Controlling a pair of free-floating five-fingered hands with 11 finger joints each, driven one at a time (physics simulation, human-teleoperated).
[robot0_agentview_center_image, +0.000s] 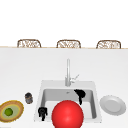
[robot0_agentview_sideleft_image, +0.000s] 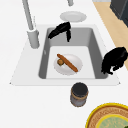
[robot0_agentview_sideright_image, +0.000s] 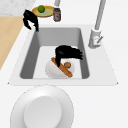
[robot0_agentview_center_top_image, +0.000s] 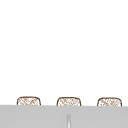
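Nearest, a red ball (robot0_agentview_center_image: 67, 114) fronts the sink (robot0_agentview_center_image: 46, 86). Right hand (robot0_agentview_center_image: 80, 95) hangs open over the bowl (robot0_agentview_sideleft_image: 68, 65); left hand (robot0_agentview_center_image: 42, 111) hovers curled, empty, near the jar (robot0_agentview_center_image: 28, 98).

The front view faces the sink (robot0_agentview_center_image: 45, 100) and tap (robot0_agentview_center_image: 68, 72) head-on, both side views look closely along its basin from opposite ends, and the upper view faces above it.

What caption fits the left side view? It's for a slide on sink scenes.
Right hand hovers over the sink above a plate holding a sausage; left hand at the rim.
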